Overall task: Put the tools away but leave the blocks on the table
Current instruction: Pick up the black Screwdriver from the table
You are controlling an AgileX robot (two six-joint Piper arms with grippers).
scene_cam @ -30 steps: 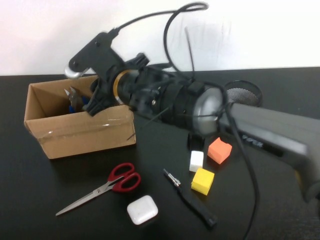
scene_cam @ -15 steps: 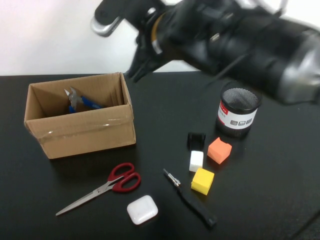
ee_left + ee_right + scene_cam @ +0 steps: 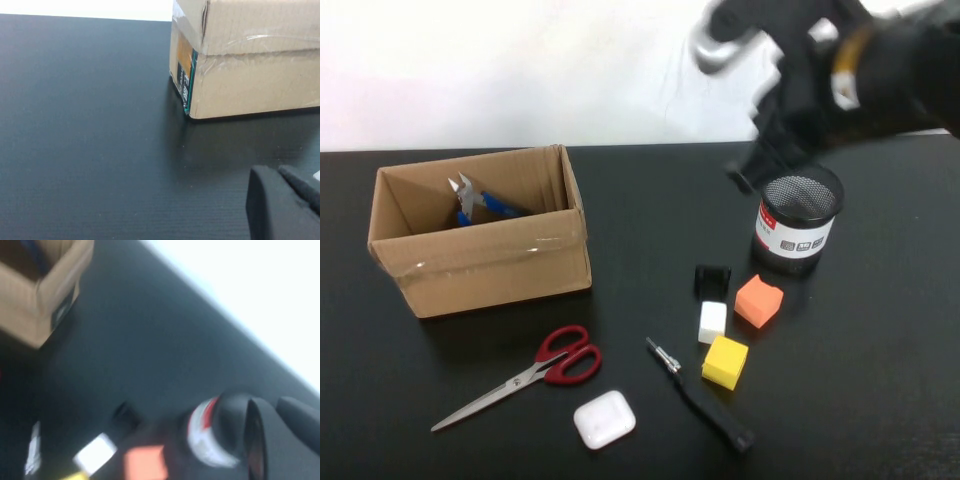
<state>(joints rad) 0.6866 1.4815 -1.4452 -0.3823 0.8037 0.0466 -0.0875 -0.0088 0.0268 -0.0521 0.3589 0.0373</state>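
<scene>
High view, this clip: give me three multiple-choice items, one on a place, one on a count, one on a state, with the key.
1. Where are the side cutters?
A. in the cardboard box
B. beside the scissors
C. in the mesh cup

2. How many blocks lie on the table?
A. one
B. three
C. five

3. What does the right end effector hold?
A. the screwdriver
B. the scissors
C. nothing

Key: 1 A, their blue handles show inside the box. 2 B, orange block, yellow block and white block. 3 C, it is shut and empty above the mesh cup, while the scissors and screwdriver lie on the table. The left end effector is shut, out of view in front of the box.
</scene>
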